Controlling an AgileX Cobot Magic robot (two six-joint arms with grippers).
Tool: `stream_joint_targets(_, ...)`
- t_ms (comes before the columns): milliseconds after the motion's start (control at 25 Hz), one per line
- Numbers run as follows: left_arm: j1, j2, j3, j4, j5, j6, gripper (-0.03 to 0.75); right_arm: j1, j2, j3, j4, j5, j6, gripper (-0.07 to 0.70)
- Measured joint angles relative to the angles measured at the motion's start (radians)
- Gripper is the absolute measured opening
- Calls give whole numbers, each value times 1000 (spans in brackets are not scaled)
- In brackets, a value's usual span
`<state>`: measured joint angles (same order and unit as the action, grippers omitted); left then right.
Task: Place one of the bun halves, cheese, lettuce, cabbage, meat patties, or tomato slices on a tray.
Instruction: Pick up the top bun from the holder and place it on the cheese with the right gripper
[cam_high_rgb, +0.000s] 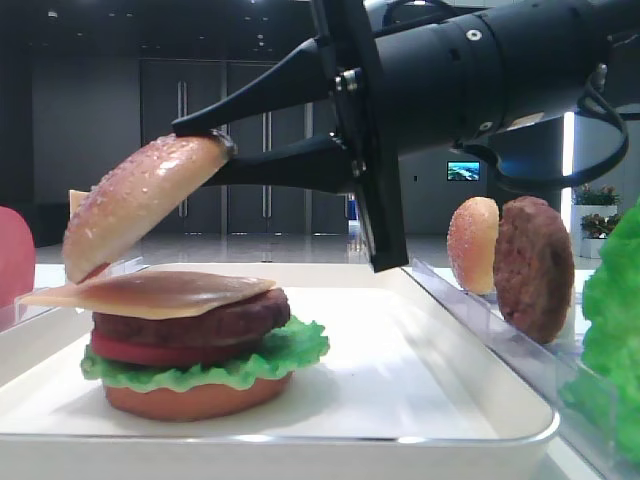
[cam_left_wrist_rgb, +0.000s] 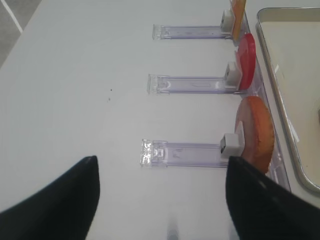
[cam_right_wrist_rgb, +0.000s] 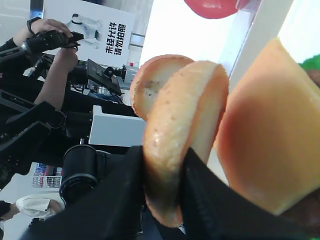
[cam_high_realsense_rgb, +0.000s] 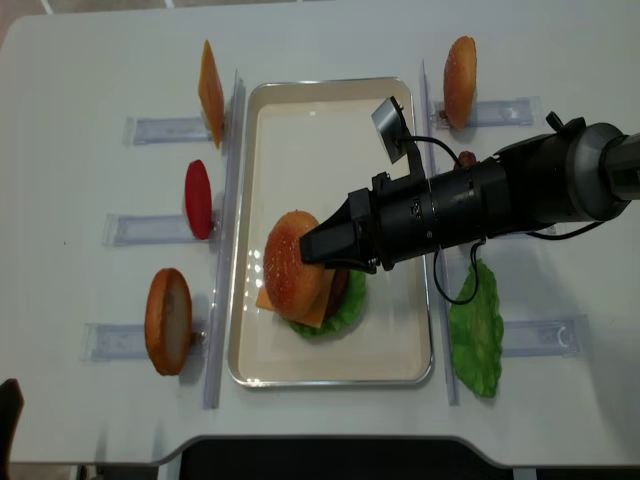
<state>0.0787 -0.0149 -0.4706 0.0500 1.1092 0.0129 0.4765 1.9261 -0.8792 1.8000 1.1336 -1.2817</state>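
Golden bun half (cam_high_rgb: 140, 205) | pinched by its rim in right gripper (cam_high_rgb: 215, 150) | looks light, stiff, smooth | above cheese (cam_high_rgb: 150, 292)

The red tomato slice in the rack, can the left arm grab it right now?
Probably yes. The left gripper is open and empty, and the tomato slice stands upright in its rack just beyond the bun half.

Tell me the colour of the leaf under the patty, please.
Bright green lettuce, clearest in the low side exterior view.

Two domed speckled golden-brown bun halves (cam_high_realsense_rgb: 294, 263) (cam_high_realsense_rgb: 460, 68), two thick dark brown meat patties (cam_high_rgb: 530, 268) (cam_high_rgb: 190, 325), two frilly green lettuce leaves (cam_high_realsense_rgb: 477, 335) (cam_high_rgb: 205, 365), one large white rectangular tray (cam_high_realsense_rgb: 330, 120).
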Motion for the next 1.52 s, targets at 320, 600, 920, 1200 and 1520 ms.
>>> stream_joint_targets(320, 0, 0, 0, 0, 0, 0, 597, 0, 0, 0, 0, -2, -2, 162)
stream_joint_targets(600, 0, 0, 0, 0, 0, 0, 597, 0, 0, 0, 0, 0, -2, 162)
stream_joint_targets(920, 0, 0, 0, 0, 0, 0, 597, 0, 0, 0, 0, 16, -2, 161)
stream_joint_targets(1200, 0, 0, 0, 0, 0, 0, 597, 0, 0, 0, 0, 5, -2, 161)
stream_joint_targets(1520, 0, 0, 0, 0, 0, 0, 597, 0, 0, 0, 0, -12, -5, 161)
